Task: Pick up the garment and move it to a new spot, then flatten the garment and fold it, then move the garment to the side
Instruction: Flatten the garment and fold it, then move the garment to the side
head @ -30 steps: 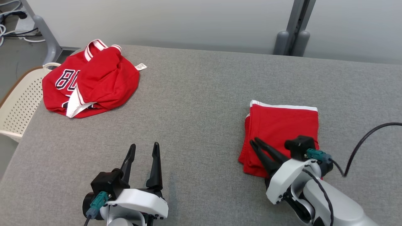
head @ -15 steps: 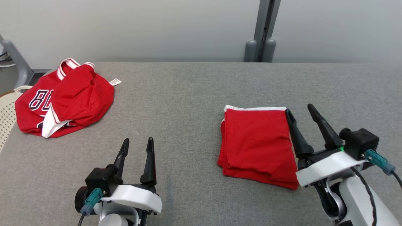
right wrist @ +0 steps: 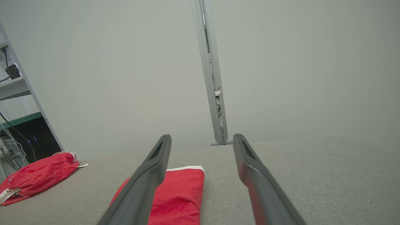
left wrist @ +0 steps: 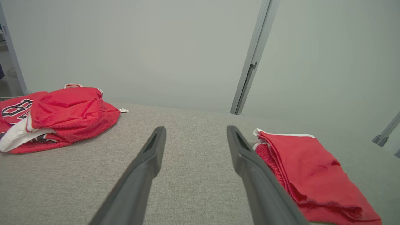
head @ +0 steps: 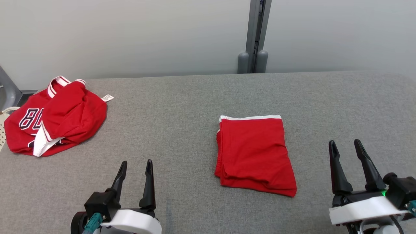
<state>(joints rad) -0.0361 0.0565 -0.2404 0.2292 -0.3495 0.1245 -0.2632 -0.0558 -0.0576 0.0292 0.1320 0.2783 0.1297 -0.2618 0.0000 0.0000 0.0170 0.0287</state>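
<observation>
1. The left gripper [head: 136, 162] is held well above the grey table [head: 182, 97]. Its two dark fingers are spread apart and point away from the robot, with nothing between them.
2. The right gripper [head: 344, 141] is also parted wide and empty, its fingers raised over bare table surface.
3. The folded garment [head: 255, 156] is a red rectangle with a white band along its far edge. It lies flat on the table between the two grippers and nearer the right one. It is to the left of the right gripper's fingers, apart from them and untouched.
4. From the left gripper, the folded garment lies ahead and to the right. The left wrist view shows its layered edges beside the right-hand finger, and the head view shows a clear gap between them.
5. A crumpled red jersey [head: 55, 120] with white trim and dark numerals lies ahead and far to the left of the left gripper, at the table's left edge. It is well apart from both grippers, and a small white label [head: 107, 97] sticks out on its far right side.
6. Beyond both sets of fingertips the table ends at a pale wall [head: 130, 32]. A grey upright post [head: 255, 35] stands against it, and the right wrist view frames the post between the right gripper's fingers.
</observation>
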